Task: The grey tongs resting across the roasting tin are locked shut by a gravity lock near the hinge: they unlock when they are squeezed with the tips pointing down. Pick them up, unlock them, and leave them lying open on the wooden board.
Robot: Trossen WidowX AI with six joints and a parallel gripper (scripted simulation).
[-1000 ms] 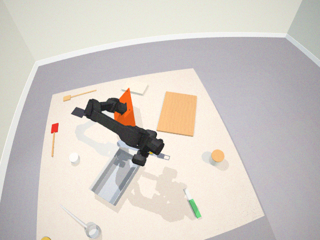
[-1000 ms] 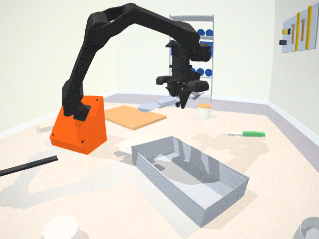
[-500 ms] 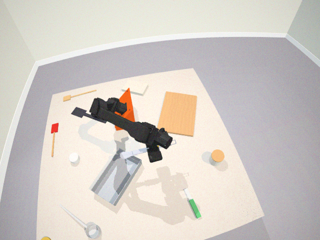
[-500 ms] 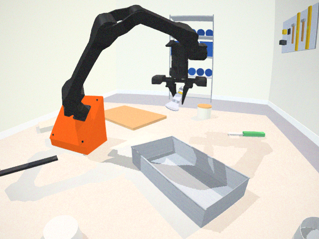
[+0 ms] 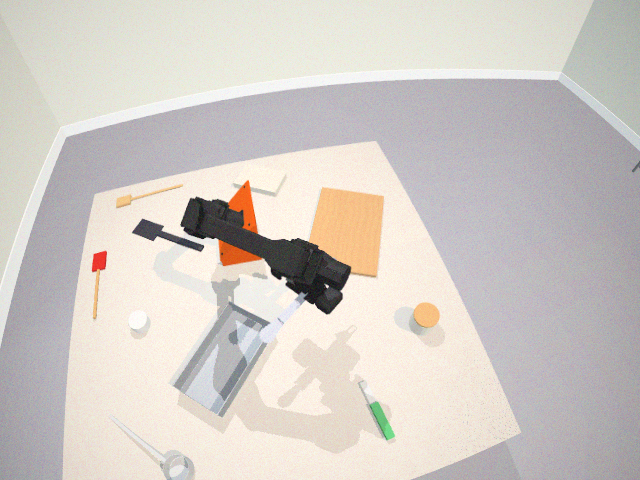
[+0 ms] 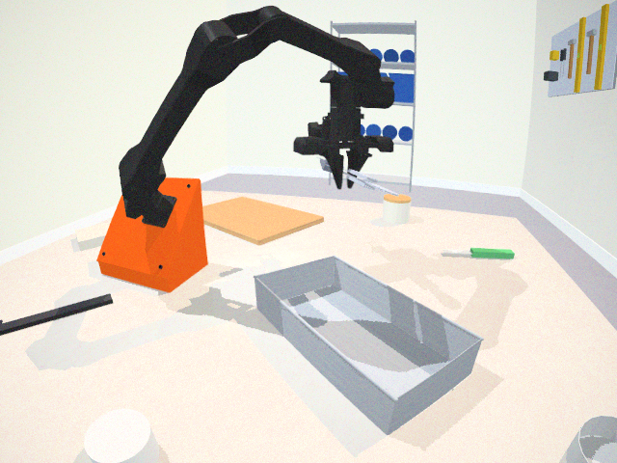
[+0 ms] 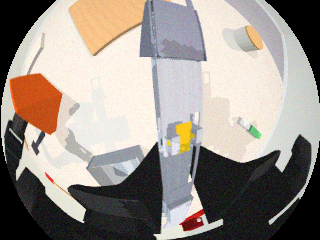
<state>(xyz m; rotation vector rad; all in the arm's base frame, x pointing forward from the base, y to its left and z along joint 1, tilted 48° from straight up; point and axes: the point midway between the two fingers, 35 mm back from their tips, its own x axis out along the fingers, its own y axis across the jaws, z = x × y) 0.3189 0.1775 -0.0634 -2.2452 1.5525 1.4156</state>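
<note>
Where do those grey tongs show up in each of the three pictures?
Top: the grey tongs stick out from the tool, just above the roasting tin's upper right corner.
Exterior: mid-picture, clamped high in the air, poking out to the right.
Wrist: the long grey strip down the middle.
Shared landmark: the wooden board.

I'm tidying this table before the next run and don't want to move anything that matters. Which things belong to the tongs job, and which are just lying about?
Part of the job:
- grey tongs, held in the gripper
- roasting tin
- wooden board

Just lying about:
- green-handled tool
- cork-lidded jar
- red spatula
- black spatula
- wooden spatula
- small white pot
- metal strainer
</note>
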